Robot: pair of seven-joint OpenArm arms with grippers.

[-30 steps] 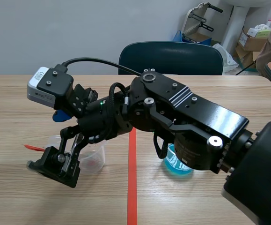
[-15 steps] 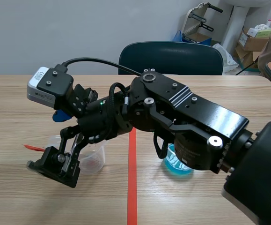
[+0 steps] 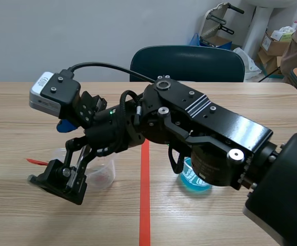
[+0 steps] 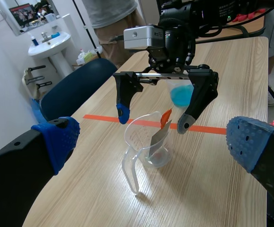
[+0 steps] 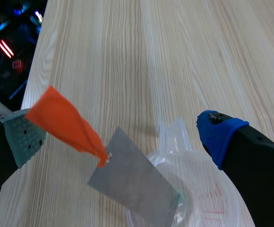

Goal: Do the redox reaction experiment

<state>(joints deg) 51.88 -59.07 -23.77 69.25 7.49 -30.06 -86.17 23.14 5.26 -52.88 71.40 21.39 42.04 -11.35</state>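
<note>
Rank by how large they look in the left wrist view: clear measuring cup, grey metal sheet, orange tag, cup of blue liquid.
1. clear measuring cup
2. grey metal sheet
3. orange tag
The cup of blue liquid is farther off and partly hidden, so unranked.

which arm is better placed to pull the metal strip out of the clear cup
Right, probably. The right gripper hangs open over the clear cup, fingers either side of the metal strip and its orange tag. The left gripper, open, sits back from the cup.
</note>
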